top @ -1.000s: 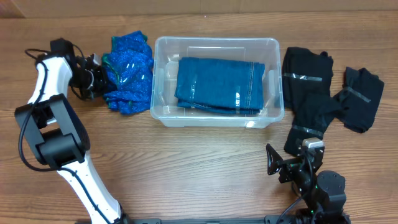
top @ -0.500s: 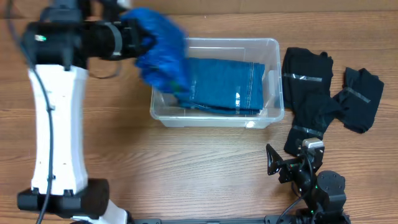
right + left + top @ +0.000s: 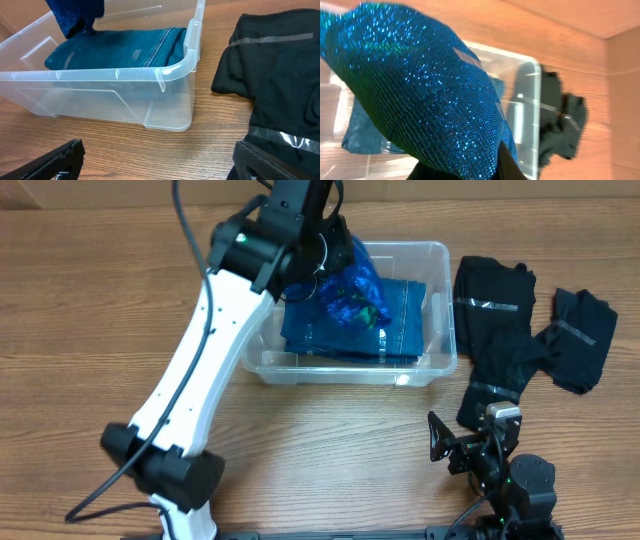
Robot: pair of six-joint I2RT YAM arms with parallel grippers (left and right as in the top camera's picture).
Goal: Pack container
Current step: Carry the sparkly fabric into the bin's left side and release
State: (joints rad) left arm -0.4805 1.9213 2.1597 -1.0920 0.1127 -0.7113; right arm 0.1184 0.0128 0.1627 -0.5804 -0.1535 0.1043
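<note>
Container of clear rectangular plastic (image 3: pixel 440 252) sat mid wooden tabletop (image 3: pixel 300 440), folded blue denim garment (image 3: pixel 400 320) inside. Left claw (image 3: pixel 325 255) gripped sparkly blue fabric bundle (image 3: pixel 352 288) above its 10 o'clock portion. Right claw (image 3: pixel 157 157) gaped wide at 5 o'clock. Black garments (image 3: pixel 500 320) lay at 3 o'clock.

The left arm (image 3: pixel 215 330) has swung from the far left to above the container (image 3: pixel 441 252). The glittery blue cloth (image 3: pixel 352 288) came along, seemingly pinched in its jaws.
</note>
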